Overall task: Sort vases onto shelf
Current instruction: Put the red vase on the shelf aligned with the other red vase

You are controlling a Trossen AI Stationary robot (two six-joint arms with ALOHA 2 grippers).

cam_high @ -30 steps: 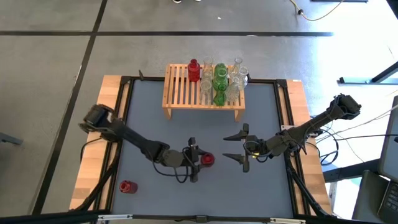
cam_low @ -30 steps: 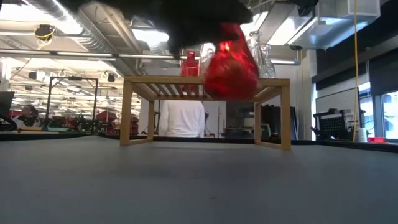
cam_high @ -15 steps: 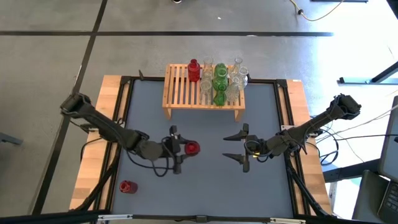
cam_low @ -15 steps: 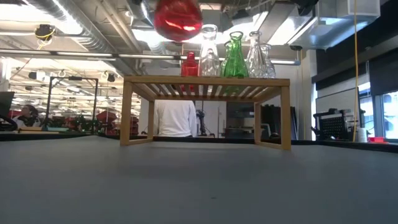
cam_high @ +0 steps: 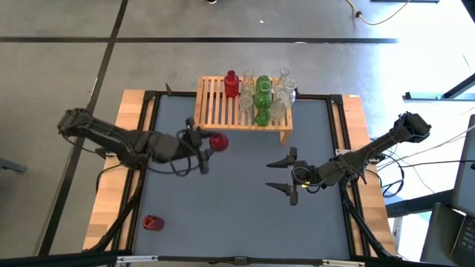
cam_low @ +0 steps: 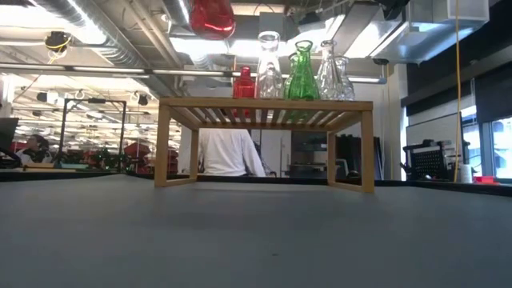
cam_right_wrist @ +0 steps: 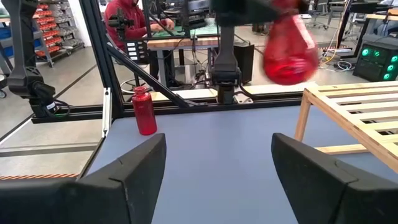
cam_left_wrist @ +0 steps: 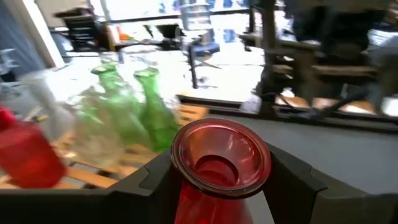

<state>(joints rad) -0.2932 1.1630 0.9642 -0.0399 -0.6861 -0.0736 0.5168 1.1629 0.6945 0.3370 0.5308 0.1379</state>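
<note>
My left gripper [cam_high: 202, 144] is shut on a red glass vase [cam_high: 216, 142], in the air near the left front of the light-wood shelf [cam_high: 214, 104]. The low view shows that vase [cam_low: 212, 16] above the shelf top [cam_low: 264, 104]. On the slats stand a red vase [cam_high: 231, 83], green vases [cam_high: 263, 100] and clear ones [cam_high: 282, 93]. Another red vase [cam_high: 151, 222] stands on the table near its left near corner. My right gripper [cam_high: 286, 176] hovers open at mid-table right. My left gripper [cam_left_wrist: 217, 186] pinches the red vase by its neck [cam_left_wrist: 202, 202], just under the flared rim [cam_left_wrist: 221, 152], with one finger on each side. The vase is lifted clear of the table. Its round body [cam_right_wrist: 289, 56] hangs below the fingers, slightly tilted.
The grey table mat [cam_high: 237, 222] has a black frame and wooden side boards [cam_high: 111, 200]. The left part of the shelf slats [cam_high: 211, 93] is bare. In the room beyond, a person in white [cam_low: 228, 152] stands behind the shelf.
My left gripper has carried the red vase from mid-table toward the left and far edges, and up, to the shelf's left front. In the low view the vase has risen from shelf height to above the shelf top. My right arm has kept still.
</note>
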